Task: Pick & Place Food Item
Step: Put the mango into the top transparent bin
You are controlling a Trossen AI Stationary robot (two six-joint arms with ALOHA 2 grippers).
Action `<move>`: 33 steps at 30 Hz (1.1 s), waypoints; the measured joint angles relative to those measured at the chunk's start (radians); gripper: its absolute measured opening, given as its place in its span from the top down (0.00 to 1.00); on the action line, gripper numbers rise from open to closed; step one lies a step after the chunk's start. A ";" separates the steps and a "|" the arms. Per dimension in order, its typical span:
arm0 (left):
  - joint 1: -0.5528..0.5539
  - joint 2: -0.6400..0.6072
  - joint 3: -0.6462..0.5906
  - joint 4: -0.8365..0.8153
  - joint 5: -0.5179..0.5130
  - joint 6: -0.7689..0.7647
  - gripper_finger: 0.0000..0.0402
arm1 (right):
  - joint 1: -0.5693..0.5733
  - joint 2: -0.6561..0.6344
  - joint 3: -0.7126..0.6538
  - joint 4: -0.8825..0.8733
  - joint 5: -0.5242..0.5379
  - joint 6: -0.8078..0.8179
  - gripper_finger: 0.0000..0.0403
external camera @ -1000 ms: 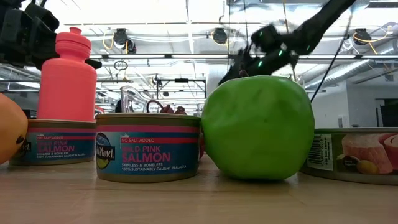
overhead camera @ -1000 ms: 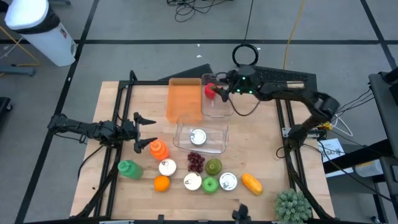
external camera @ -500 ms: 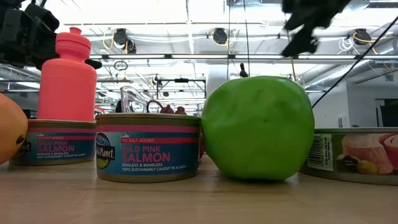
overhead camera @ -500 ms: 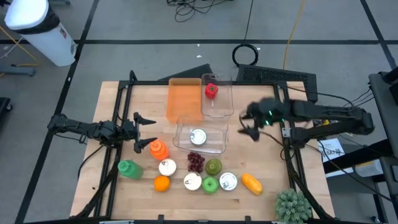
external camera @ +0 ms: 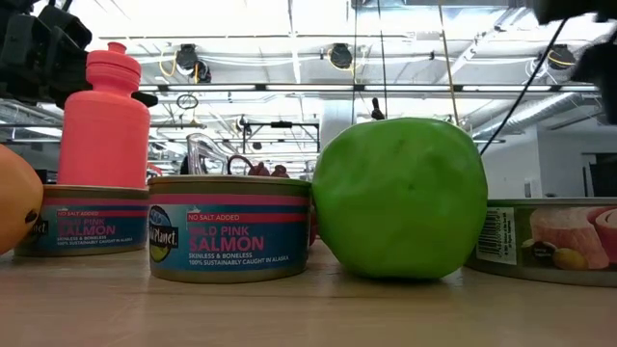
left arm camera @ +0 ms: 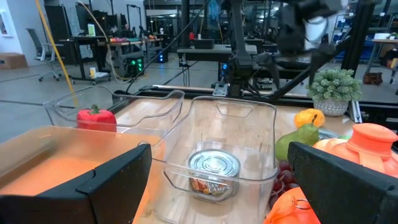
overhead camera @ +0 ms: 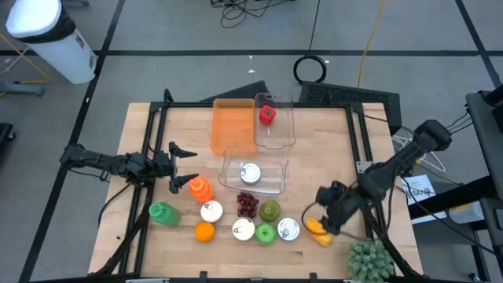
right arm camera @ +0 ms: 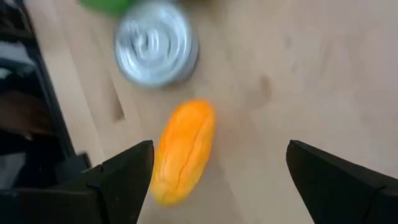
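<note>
An orange-yellow oblong fruit (overhead camera: 317, 230) lies on the table near the near right corner; in the right wrist view the fruit (right arm camera: 183, 152) lies beside a silver can top (right arm camera: 157, 42). My right gripper (overhead camera: 318, 217) (right arm camera: 219, 149) hangs open just above the fruit, without touching it. A red pepper (overhead camera: 267, 115) (left arm camera: 96, 118) lies in the far clear bin (overhead camera: 275, 134). A can (overhead camera: 249, 172) sits in the nearer clear bin (overhead camera: 271, 182). My left gripper (overhead camera: 179, 165) (left arm camera: 217, 168) waits open at the table's left side.
Along the near edge stand cans (overhead camera: 288, 229), a green apple (overhead camera: 265, 233) (external camera: 400, 198), a pear (overhead camera: 269, 210), grapes (overhead camera: 247, 204), an orange (overhead camera: 203, 232), a green bottle (overhead camera: 163, 213) and an orange bottle (overhead camera: 200, 189). An orange bin (overhead camera: 233, 126) sits far. A potted plant (overhead camera: 369, 259) stands at the near right corner.
My right gripper has left the far clear bin, swung toward the table's right edge, then come toward the near edge and down over the orange-yellow fruit. The red pepper has stayed in the far bin.
</note>
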 joint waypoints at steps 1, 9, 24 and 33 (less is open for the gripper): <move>0.000 0.000 0.000 0.000 0.000 0.000 0.02 | 0.023 0.026 0.000 0.007 0.000 0.024 0.14; 0.000 0.000 0.000 0.000 0.000 0.000 0.02 | 0.129 0.195 0.000 0.144 0.005 0.122 0.14; 0.000 0.000 0.000 0.000 0.000 0.000 0.02 | 0.137 0.340 0.000 0.153 0.007 0.132 0.30; 0.000 0.000 0.000 0.000 0.000 0.000 0.02 | 0.133 0.334 -0.051 0.179 0.009 0.158 0.51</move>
